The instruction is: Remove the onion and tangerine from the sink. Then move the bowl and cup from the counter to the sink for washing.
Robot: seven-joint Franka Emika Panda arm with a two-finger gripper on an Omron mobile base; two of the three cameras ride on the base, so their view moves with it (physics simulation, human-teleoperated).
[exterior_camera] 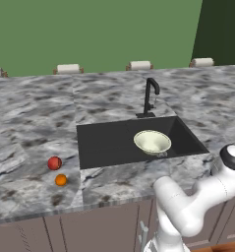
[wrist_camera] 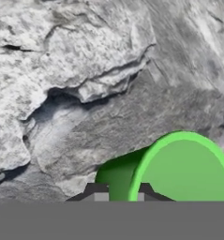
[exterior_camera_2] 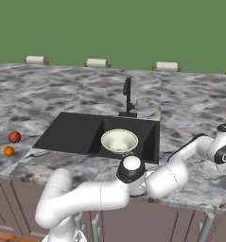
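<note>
In the hand view my gripper (wrist_camera: 122,194) is shut on the bright green cup (wrist_camera: 179,168), with one dark fingertip on each side of its wall near the rim. Beneath the cup lies the veined marble counter (wrist_camera: 85,70). The pale cream bowl (exterior_camera: 152,141) (exterior_camera_2: 119,140) sits inside the black sink (exterior_camera: 104,142) (exterior_camera_2: 72,132), toward its right side. Left of the sink, the red onion (exterior_camera: 54,163) (exterior_camera_2: 14,137) and the smaller orange tangerine (exterior_camera: 61,180) (exterior_camera_2: 8,151) rest one behind the other on the counter (exterior_camera: 35,113).
A thin black faucet (exterior_camera: 149,96) (exterior_camera_2: 127,97) rises behind the sink. Several pale rolls (exterior_camera: 68,68) line the back edge against the green wall. My white arm reaches out to the right over the counter's front edge.
</note>
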